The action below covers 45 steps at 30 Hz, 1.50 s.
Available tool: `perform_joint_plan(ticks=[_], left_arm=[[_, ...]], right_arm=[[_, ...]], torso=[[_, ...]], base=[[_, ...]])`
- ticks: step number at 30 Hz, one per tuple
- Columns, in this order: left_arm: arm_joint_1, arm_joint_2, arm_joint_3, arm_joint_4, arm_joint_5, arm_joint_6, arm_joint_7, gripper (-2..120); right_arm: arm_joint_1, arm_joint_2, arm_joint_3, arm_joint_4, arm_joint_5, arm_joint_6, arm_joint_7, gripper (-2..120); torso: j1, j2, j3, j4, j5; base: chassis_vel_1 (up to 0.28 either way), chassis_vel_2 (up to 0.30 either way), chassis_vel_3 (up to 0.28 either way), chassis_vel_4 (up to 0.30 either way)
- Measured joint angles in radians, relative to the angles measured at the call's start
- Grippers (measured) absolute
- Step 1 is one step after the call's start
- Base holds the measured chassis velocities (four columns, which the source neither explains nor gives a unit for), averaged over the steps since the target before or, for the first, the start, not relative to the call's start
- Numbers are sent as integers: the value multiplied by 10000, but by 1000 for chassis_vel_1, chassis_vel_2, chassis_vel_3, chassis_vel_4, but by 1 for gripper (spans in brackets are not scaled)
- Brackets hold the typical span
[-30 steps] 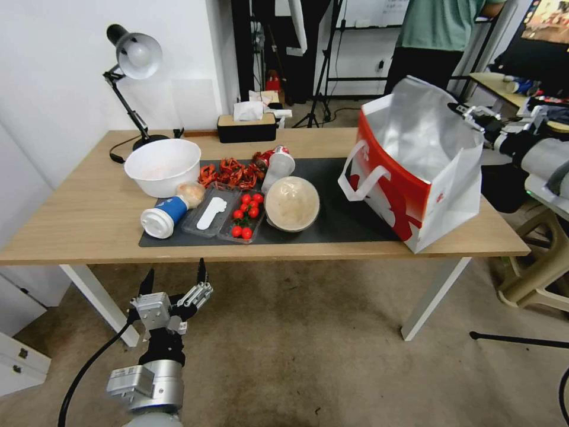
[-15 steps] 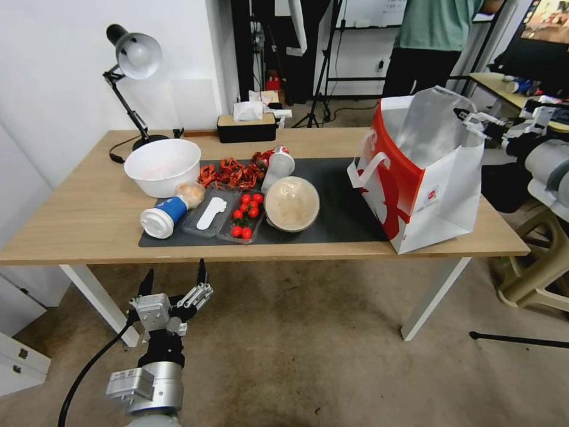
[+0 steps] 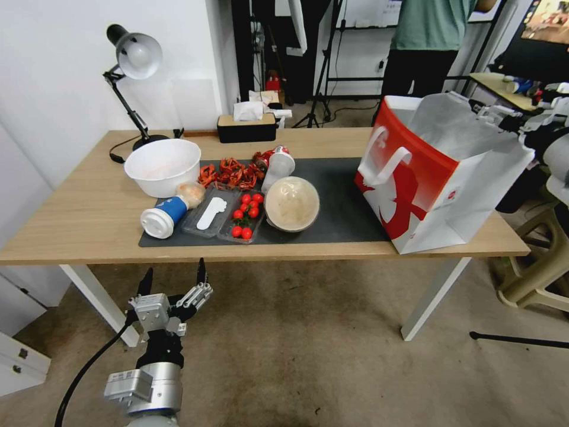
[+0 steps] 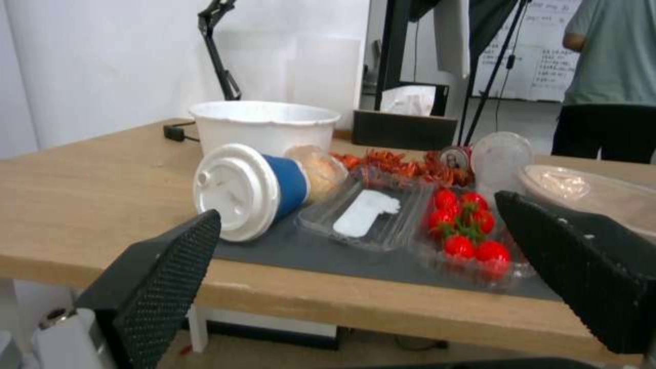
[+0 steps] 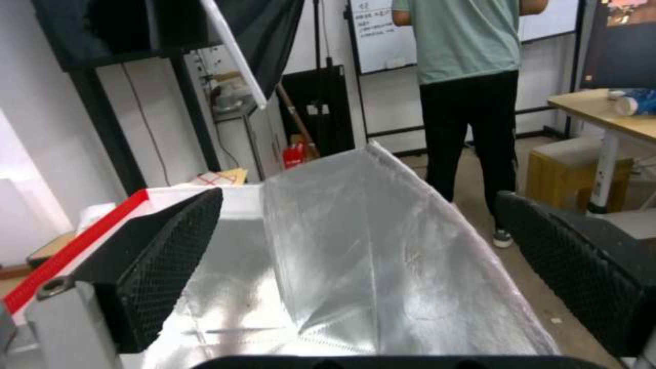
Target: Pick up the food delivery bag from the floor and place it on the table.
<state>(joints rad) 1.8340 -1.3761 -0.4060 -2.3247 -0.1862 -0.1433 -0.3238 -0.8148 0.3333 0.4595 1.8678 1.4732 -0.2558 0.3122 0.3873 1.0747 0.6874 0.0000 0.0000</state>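
Note:
The red-and-white food delivery bag [image 3: 427, 190] stands on the right end of the light-wood table [image 3: 77, 219], partly on the dark mat, its top leaning toward the right. One white loop handle hangs on its red side. My right gripper [image 3: 495, 114] hovers at the bag's far right rim, open. In the right wrist view its fingers [image 5: 171, 256] stand wide apart over the silver foil lining [image 5: 369, 266]. At about tabletop height, in front of the table's edge, my left gripper [image 3: 174, 270] stays open and holds nothing.
The mat carries a white bowl [image 3: 162, 166], a tipped blue cup [image 3: 166, 214], a tray of tomatoes [image 3: 245, 214] and a lidded bowl [image 3: 291, 203]. A desk lamp [image 3: 133, 56] and tissue box [image 3: 246, 124] sit behind. A stool [image 3: 533, 267] stands right of the table.
The bag's top has swung to the right and its mouth has spread wider, while its base stays put. My right gripper has moved right with the rim. The left arm is unmoved.

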Motion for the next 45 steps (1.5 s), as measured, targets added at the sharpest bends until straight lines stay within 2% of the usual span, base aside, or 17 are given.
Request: perform_joint_plan(ticks=[10,16,23,27,30,35,38,45], left_arm=[[10,21,3,-120,-31,3,4,100],[15,-6,-6,-157,-40,2,22,100],[54,-50,-11,-207,-34,-10,145,100],[85,-80,-15,-237,-27,-43,222,100],[153,-144,-25,-295,-5,-134,353,100],[200,-185,-61,-295,36,-187,478,100],[245,-272,-63,-294,143,-228,598,100],[290,-408,-40,-202,259,-235,753,100]], right_arm=[[-1518,-164,1130,570,-264,168,-470,100],[-2280,-147,1679,1141,-485,1029,-1202,100],[-3753,-39,2635,2206,-890,1802,-1315,100],[-4335,194,2756,2762,-1280,2291,-1267,100],[-4950,774,2707,3657,-1820,2793,-1150,100],[-5476,1240,2549,4387,-2497,3083,-993,100],[-6425,1839,2523,4934,-3649,3538,-926,100],[-7913,2606,2501,5216,-5264,4147,-616,100]], torso=[[0,0,0,-1,0],[0,0,0,0,0],[0,0,0,-1,-1],[0,0,0,0,-2],[0,0,0,0,-1],[0,0,0,1,-1],[0,1,0,0,-1],[-1,1,-1,0,-1]], base=[[0,0,0,0],[0,0,0,0],[0,0,0,0],[0,0,0,0],[0,0,0,0],[0,0,0,0],[0,0,0,0],[0,0,0,0]])
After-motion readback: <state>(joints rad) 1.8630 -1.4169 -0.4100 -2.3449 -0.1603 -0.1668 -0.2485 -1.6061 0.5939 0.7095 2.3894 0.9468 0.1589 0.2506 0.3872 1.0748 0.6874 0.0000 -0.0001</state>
